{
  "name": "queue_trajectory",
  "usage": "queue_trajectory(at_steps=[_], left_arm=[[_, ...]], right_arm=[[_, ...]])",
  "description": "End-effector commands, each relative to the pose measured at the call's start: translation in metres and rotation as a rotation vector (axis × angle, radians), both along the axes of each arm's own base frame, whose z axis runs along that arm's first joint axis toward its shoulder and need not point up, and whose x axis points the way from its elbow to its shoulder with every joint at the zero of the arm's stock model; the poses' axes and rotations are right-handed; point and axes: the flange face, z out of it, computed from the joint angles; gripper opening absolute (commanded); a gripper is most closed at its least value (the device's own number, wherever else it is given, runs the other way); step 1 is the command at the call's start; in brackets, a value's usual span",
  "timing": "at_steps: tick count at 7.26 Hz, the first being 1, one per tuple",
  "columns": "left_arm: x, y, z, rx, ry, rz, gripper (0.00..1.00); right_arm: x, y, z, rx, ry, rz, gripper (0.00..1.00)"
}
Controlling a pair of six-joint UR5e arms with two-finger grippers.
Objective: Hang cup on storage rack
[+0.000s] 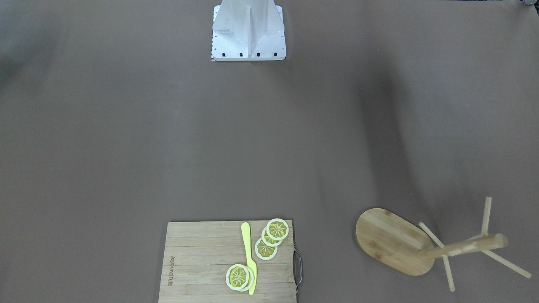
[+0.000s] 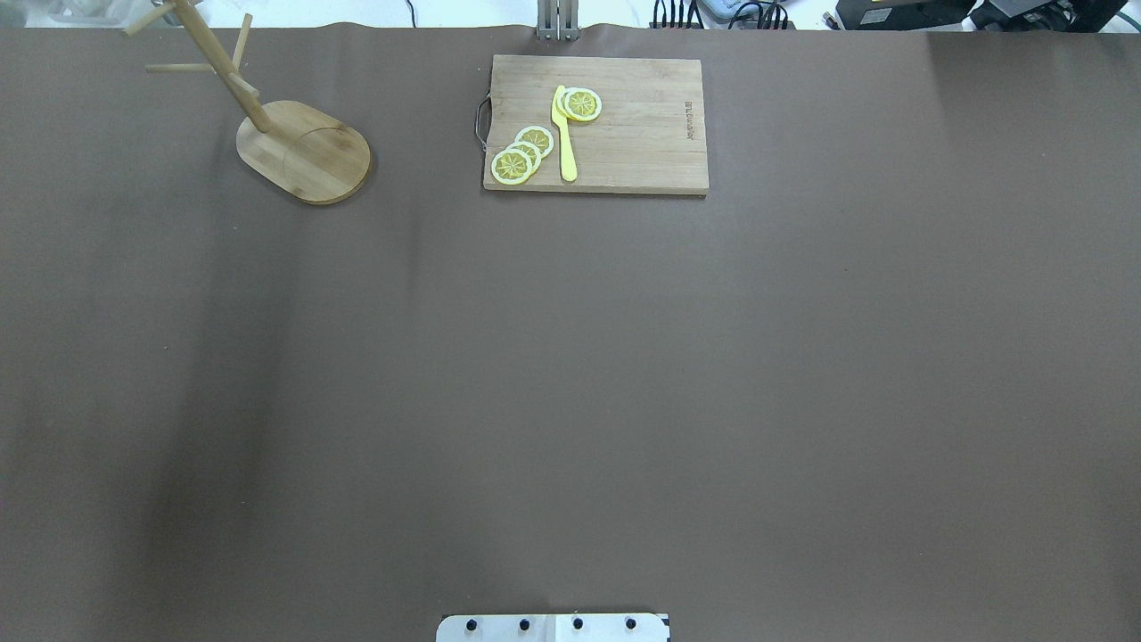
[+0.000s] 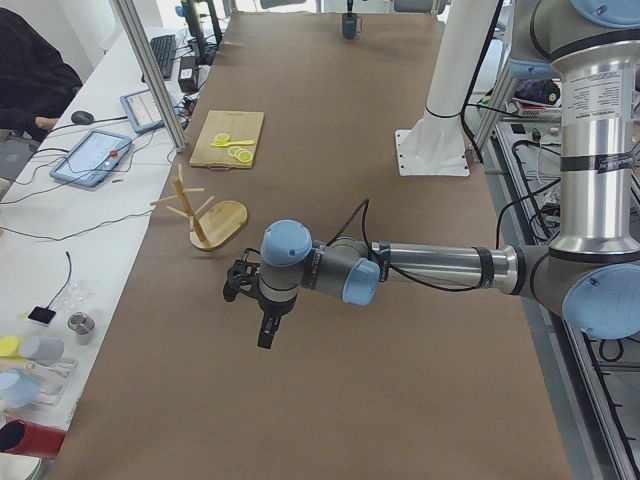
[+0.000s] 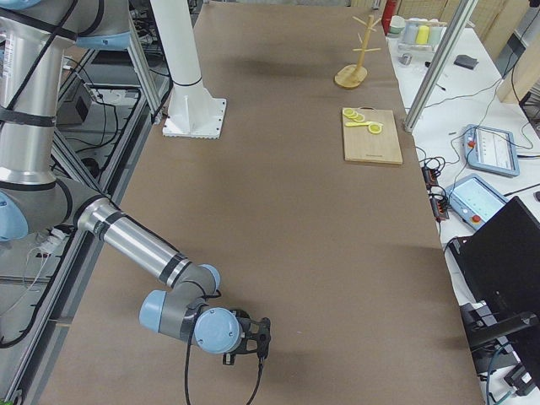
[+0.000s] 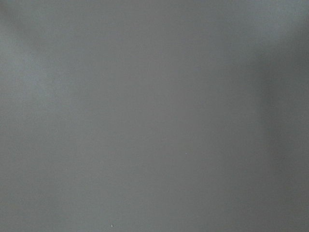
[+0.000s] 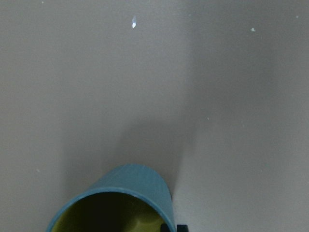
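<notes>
The slate-blue cup [image 6: 116, 200] with its yellow inside fills the bottom edge of the right wrist view, and only its rim and upper wall show. It is a small dark shape at the far table end in the exterior left view [image 3: 350, 25]. The bamboo storage rack [image 2: 303, 152] stands upright with bare pegs; it also shows in the front-facing view [image 1: 391, 240]. My right gripper [image 4: 257, 337] is low over the table at the near end of the exterior right view, and it is nearly closed. My left gripper [image 3: 262, 312] hangs above bare table short of the rack, and I cannot tell if it is open.
A wooden cutting board [image 2: 642, 134] with lemon slices [image 2: 521, 152] and a yellow knife [image 2: 564, 134] lies at the table's far edge, to the right of the rack. The white robot pedestal [image 1: 248, 31] stands at mid table. Tablets and cups sit on the operators' side desk.
</notes>
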Motion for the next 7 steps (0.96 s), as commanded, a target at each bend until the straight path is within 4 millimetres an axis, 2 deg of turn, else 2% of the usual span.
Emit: queue_trajectory(at_steps=[1, 2, 4, 6, 7], left_arm=[[0.0, 0.0, 0.001, -0.003, 0.001, 0.0, 0.98], [0.0, 0.0, -0.001, 0.002, 0.001, 0.0, 0.98], [0.0, 0.0, 0.001, -0.003, 0.001, 0.0, 0.98], [0.0, 0.0, 0.003, -0.007, 0.001, 0.0, 0.98], [0.0, 0.0, 0.004, -0.009, 0.001, 0.0, 0.98]], right_arm=[[0.002, -0.044, -0.056, 0.007, -0.056, 0.085, 0.0], [-0.011, -0.083, -0.098, -0.022, -0.092, 0.123, 0.0], [-0.062, -0.148, -0.219, -0.137, -0.174, 0.207, 0.0], [-0.147, -0.199, -0.359, -0.342, -0.241, 0.301, 0.0], [-0.204, -0.218, -0.421, -0.421, -0.259, 0.316, 0.0]])
